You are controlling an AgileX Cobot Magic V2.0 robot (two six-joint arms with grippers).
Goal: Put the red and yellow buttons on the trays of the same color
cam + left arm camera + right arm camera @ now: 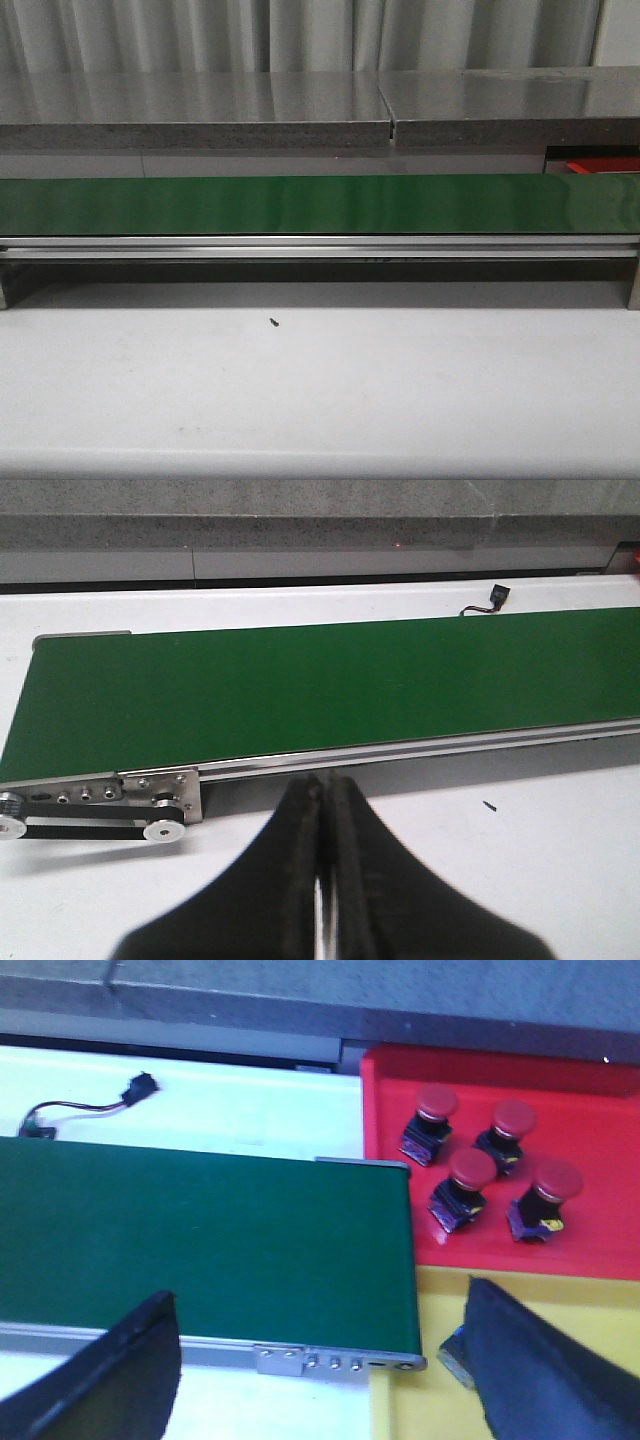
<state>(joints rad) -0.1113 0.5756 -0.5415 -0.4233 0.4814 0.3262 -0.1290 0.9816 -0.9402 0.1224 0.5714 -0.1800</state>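
Observation:
Several red buttons with dark bases stand on the red tray in the right wrist view. The yellow tray lies beside it, nearer my right gripper. A small bluish-grey object sits on the yellow tray, mostly hidden behind one finger; I cannot tell what it is. My right gripper is open and empty above the end of the green conveyor belt. My left gripper is shut and empty, just in front of the belt. No yellow button is in view.
The belt spans the white table in the front view, with a sliver of the red tray at far right. A small black speck lies on the table. A wired connector lies behind the belt.

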